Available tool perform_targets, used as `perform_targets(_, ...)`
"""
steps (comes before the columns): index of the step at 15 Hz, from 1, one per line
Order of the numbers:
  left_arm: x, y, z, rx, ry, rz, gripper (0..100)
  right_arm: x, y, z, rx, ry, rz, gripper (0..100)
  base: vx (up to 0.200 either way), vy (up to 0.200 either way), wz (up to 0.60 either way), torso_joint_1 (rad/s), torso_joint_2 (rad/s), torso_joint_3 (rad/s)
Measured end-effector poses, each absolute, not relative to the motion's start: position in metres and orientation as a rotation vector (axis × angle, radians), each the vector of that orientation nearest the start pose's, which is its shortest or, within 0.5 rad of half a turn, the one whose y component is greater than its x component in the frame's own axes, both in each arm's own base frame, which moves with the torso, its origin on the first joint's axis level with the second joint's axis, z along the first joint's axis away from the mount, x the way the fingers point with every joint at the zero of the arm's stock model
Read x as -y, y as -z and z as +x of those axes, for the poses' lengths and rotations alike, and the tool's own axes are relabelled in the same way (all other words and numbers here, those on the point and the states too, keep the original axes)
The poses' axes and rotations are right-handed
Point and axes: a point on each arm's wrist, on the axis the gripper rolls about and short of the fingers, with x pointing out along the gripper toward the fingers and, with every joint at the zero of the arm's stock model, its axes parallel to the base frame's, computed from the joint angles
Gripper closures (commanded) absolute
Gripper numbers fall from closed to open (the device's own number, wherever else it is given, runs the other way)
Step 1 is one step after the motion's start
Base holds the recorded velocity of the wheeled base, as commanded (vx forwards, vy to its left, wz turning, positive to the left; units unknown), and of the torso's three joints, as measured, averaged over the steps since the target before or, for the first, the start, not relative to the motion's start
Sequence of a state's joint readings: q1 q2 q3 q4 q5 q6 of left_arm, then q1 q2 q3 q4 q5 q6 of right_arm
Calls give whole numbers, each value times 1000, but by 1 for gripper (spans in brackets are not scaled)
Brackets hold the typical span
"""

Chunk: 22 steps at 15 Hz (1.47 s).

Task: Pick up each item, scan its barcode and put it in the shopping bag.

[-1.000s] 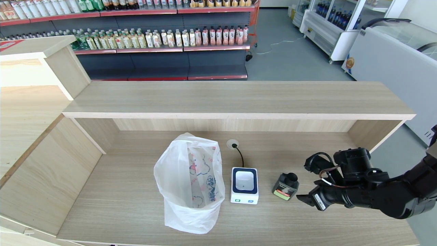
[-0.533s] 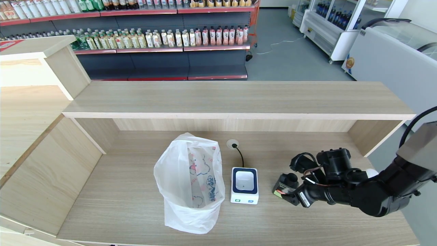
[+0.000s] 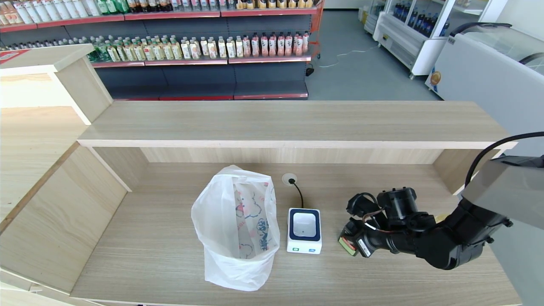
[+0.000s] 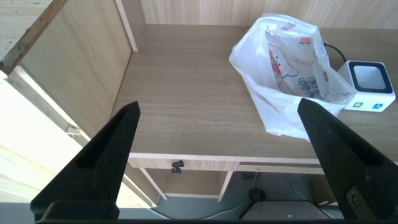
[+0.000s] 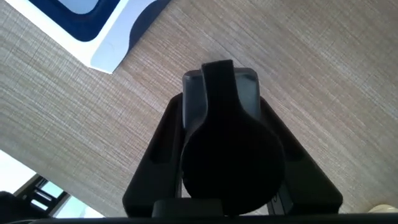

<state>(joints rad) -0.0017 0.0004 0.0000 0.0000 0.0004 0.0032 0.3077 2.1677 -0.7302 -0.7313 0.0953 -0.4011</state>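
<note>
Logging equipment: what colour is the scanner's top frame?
On the scanner, the frame is dark blue; clearest in the head view.

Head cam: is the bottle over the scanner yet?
No, the bottle stands on the counter to the right of the scanner, not above it.

it was a small shop: long red-edged metal shelves [image 3: 187, 62] lined with rows of bottled drinks [image 3: 221, 46], white glass-fronted chillers [image 3: 408, 42], and a pale wooden checkout counter [image 3: 297, 123] bearing a white-and-blue box-shaped barcode scanner [image 3: 304, 230].

L jaws wide, R arm [image 3: 442, 248] low.
</note>
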Motion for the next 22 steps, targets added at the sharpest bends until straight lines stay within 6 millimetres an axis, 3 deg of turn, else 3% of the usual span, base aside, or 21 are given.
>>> perform_targets(4, 0, -75, -23, 0, 2, 3, 0, -106, -19, 327, -613, -520, -448, 100, 0, 0, 0, 0, 0, 0)
perform_targets(6, 0, -75, -23, 0, 1, 3, 0, -103, -30, 321, -590, -501, -413, 100, 0, 0, 0, 0, 0, 0)
perform_targets(8, 0, -75, -23, 0, 0, 3, 0, -90, -53, 307, -556, -461, -371, 100, 0, 0, 0, 0, 0, 0)
perform_targets(11, 0, -75, -23, 0, 1, 3, 0, -50, -92, 260, -488, -382, -440, 100, 0, 0, 0, 0, 0, 0)
perform_targets(13, 0, -75, -23, 0, 1, 3, 0, -24, -113, 227, -422, -382, -730, 100, 0, 0, 0, 0, 0, 0)
perform_targets(16, 0, -75, -23, 0, 1, 3, 0, -13, -129, 201, -243, -501, -1177, 100, 0, 0, 0, 0, 0, 0)
perform_targets(19, 0, -75, -23, 0, 1, 3, 0, -17, -132, 190, -13, -684, -1646, 100, 0, 0, 0, 0, 0, 0)
perform_targets(22, 0, -75, -23, 0, 1, 3, 0, -40, -126, 184, 356, -908, -1965, 100, 0, 0, 0, 0, 0, 0)
